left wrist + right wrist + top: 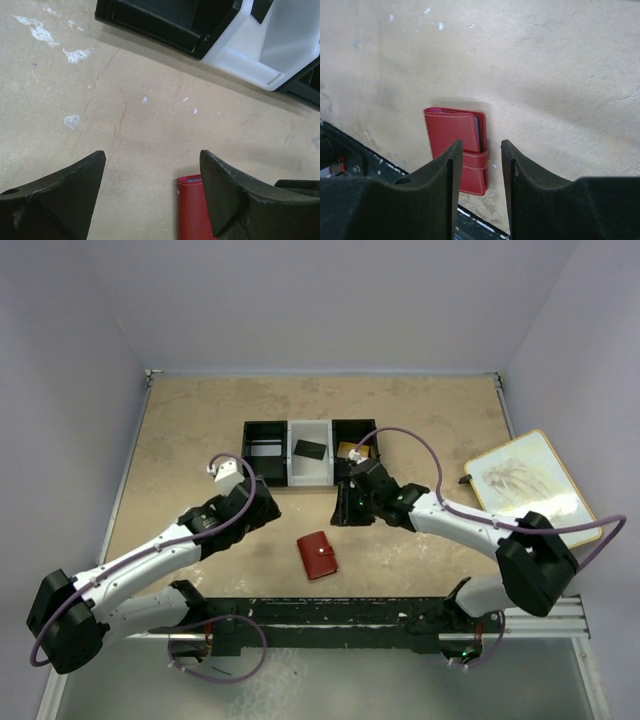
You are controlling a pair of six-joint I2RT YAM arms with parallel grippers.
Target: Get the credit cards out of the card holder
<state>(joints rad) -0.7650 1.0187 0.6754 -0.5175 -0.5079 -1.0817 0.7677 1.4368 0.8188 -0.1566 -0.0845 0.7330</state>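
1. Card holder: small red folding wallet, shut, lying flat on the tan table. Rounded corners, pale stitching along the edges.
2. Right wrist view: a red strap wraps over one end of the card holder, stitched on both sides. At the opening edge thin darker layers show between the covers; cannot tell whether these are cards.
3. Position: between the two arms, close to the black rail at the near table edge, well apart from the tray.
4. Tray: three compartments, black, white, black. A dark flat rectangle lies in the white middle one; cannot tell what it is.
5. Left gripper: jaws spread wide, nothing between them, bare table under the gap. A red corner of the card holder shows just beside the right-hand finger.
6. Right gripper: jaws parted narrowly, holding nothing, above the card holder and not touching it.
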